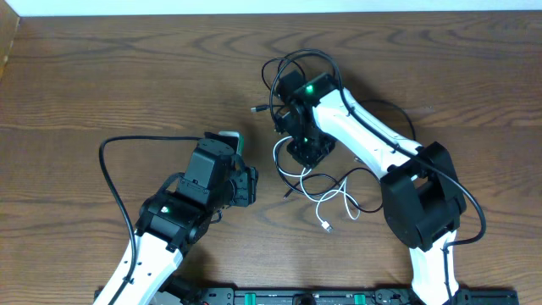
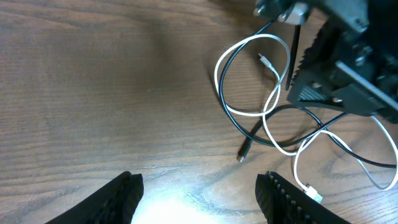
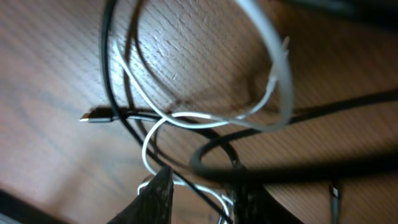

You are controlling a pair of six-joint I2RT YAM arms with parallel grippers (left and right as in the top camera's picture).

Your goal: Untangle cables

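The cables lie tangled at the middle right of the table. A white cable loops toward the front, and black cables curl behind the right arm. My right gripper points down into the tangle. In the right wrist view its jaws stand narrow, with the white cable and a thin black cable running between them and a gap showing. My left gripper is open over bare wood, left of the white loop and a black plug.
The wooden table runs to its left and far edges. A black wire from the left arm arcs over the table at front left. The right arm's thick body stands over the cables' right side.
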